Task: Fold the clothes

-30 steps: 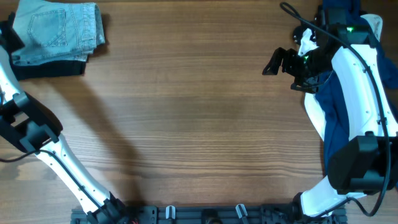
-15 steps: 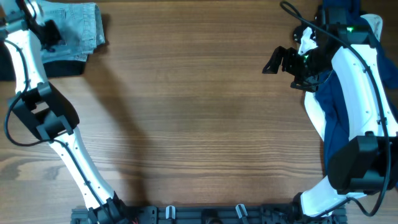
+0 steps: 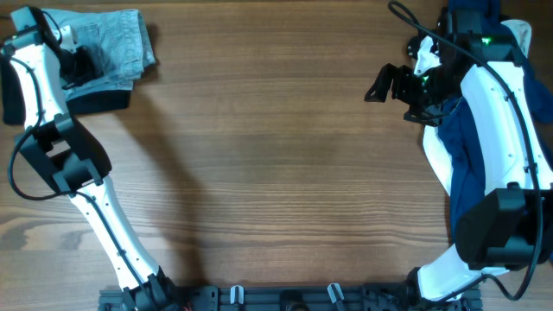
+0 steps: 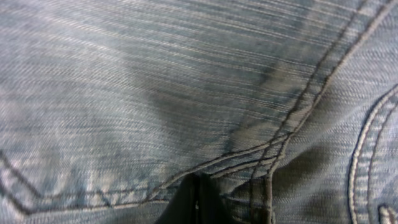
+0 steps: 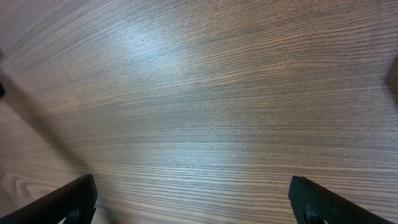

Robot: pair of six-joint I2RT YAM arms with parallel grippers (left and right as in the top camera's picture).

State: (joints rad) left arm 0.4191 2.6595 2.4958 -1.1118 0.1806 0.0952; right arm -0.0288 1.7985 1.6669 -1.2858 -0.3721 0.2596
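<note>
Pressing left pincer (image 3: 76,62) onto folded light-blue denim jeans (image 3: 117,39), grip unreadable; holding right pincer (image 3: 387,85) wide open, empty; rumpled navy fabric garment (image 3: 458,164) behind it, seemingly unfolded yet.

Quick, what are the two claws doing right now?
Left claw: closed, pinching the jeans.
Right claw: open, holding nothing.
</note>
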